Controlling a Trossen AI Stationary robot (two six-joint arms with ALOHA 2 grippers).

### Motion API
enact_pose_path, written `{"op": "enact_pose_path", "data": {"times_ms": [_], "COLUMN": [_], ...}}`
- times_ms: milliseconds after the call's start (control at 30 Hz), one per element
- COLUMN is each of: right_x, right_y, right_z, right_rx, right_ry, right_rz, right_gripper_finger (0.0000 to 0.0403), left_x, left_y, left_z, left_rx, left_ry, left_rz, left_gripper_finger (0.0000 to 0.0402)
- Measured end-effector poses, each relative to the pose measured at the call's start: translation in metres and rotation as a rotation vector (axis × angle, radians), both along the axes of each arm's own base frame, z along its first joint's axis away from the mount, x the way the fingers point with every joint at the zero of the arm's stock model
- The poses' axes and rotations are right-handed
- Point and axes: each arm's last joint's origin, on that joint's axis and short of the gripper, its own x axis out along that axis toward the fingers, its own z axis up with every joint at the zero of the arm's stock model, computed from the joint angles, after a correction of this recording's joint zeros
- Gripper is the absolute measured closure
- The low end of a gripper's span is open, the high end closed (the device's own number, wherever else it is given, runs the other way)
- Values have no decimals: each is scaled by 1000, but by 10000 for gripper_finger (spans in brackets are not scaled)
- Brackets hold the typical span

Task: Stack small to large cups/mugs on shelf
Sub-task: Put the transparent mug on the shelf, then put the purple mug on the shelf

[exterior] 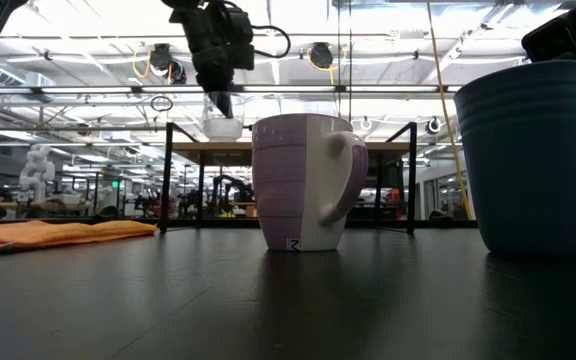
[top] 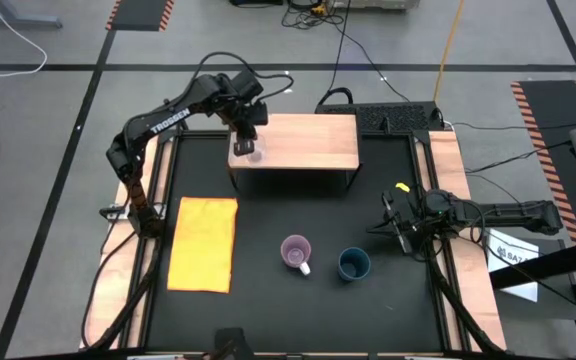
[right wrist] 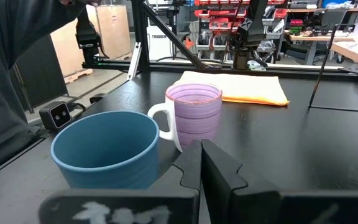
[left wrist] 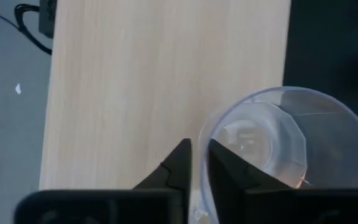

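1. The left gripper (top: 245, 143) is over the shelf's (top: 308, 142) left end, its fingers (left wrist: 178, 167) pinching the clear glass cup's (left wrist: 263, 144) rim.
2. The purple mug (top: 296, 252) and teal cup (top: 354, 264) stand near the table's (top: 268, 310) middle.
3. The right gripper (top: 396, 228), fingers together, waits beside the teal cup.

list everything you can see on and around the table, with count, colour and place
glass cup: 1, clear, on the shelf's left end, rim between the left claw's fingers
shelf: 1, light wood on black legs, table's far side
mug: 1, light purple, pale handle, near centre
cup: 1, dark teal-blue, right of the mug
mat: 1, yellow-orange, flat on the left
left claw: 1, dark, at the glass cup
right claw: 1, dark, shut, right of the cup
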Motion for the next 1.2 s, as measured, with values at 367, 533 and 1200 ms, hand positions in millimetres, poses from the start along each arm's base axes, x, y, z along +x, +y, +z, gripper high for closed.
{"op": "enact_pose_path", "data": {"times_ms": [367,533,1200], "right_x": [0,0,0], "right_y": [0,0,0], "right_z": [0,0,0], "right_rx": [0,0,17], "right_ry": [0,0,5], "right_rz": [0,0,-2], "right_gripper_finger": [403,403,403], "left_x": [-4,-2,-2], "left_y": [5,3,3], "left_z": [0,1,1], "left_rx": [26,33,49], "left_ry": [19,17,25], "left_rz": [30,14,20], "left_gripper_finger": [190,150,137]}}
